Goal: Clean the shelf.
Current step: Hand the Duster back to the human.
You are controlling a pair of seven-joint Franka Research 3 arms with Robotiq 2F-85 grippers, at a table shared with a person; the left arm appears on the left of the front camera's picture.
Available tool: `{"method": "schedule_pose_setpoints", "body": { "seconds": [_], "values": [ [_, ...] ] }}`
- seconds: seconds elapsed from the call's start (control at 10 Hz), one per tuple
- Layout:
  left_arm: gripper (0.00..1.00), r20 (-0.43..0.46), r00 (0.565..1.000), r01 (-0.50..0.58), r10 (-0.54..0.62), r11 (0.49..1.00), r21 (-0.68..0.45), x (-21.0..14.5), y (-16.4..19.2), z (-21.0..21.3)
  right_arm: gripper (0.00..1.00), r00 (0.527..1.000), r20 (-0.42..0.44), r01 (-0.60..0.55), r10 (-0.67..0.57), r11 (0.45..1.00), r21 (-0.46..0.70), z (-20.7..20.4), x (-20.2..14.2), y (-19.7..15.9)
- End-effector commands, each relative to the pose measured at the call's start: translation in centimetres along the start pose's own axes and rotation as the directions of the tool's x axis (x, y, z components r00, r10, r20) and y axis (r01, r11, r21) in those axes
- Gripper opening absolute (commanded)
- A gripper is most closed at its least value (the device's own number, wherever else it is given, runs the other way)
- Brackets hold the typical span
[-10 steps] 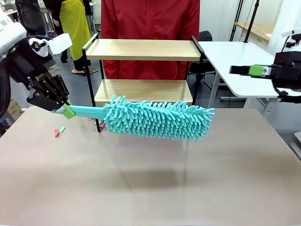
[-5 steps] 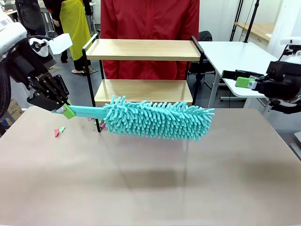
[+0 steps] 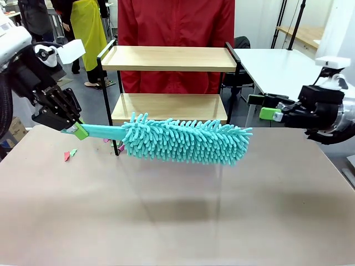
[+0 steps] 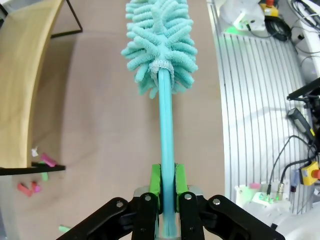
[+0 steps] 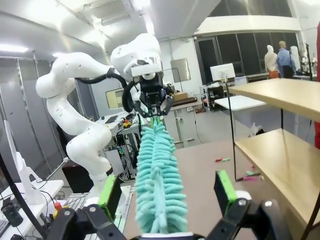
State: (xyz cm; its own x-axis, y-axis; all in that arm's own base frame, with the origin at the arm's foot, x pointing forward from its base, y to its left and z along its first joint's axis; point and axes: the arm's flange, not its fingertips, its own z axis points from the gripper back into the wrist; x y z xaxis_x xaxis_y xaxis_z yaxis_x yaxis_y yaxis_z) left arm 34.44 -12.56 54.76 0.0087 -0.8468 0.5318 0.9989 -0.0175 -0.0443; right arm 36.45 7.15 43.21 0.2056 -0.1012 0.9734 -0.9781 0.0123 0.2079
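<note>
Across the beige table (image 3: 177, 210), the right gripper (image 3: 265, 107), fingers wide, has swung toward the turquoise duster (image 3: 186, 138), clamped by the left gripper (image 3: 75, 129); shelf (image 3: 169, 58) unswept.

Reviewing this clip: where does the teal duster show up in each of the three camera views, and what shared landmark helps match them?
Front view: the teal duster lies level across the picture's middle, its handle in the left gripper.
Left wrist view: it runs straight up from the bottom centre, its fluffy head at the top.
Right wrist view: centre, head-on, running away toward the left arm.
Shared landmark: the shelf, at the left edge and at the right in the wrist views.
</note>
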Motion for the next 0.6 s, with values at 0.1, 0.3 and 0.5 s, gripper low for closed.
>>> {"method": "schedule_pose_setpoints", "body": {
  "seconds": [0.1, 0.3, 0.5],
  "values": [
    [0.14, 0.027, 1.000, 0.008, -0.008, 1.000, -0.003, 0.0, 0.0, 0.3, 1.00, 0.998, -0.055, -0.017, 0.016, 1.000, -0.021, -0.4, -3.1, 1.6],
    [0.14, 0.027, 1.000, 0.008, -0.008, 1.000, -0.003, 0.0, 0.0, 0.3, 1.00, 0.993, -0.113, -0.022, 0.019, 0.999, -0.024, 0.1, -4.3, 1.6],
    [0.14, 0.027, 1.000, 0.008, -0.008, 1.000, -0.003, 0.0, 0.0, 0.3, 1.00, 0.988, -0.151, -0.004, 0.004, 1.000, 0.000, 0.1, -5.3, 1.9]
  ]
}}
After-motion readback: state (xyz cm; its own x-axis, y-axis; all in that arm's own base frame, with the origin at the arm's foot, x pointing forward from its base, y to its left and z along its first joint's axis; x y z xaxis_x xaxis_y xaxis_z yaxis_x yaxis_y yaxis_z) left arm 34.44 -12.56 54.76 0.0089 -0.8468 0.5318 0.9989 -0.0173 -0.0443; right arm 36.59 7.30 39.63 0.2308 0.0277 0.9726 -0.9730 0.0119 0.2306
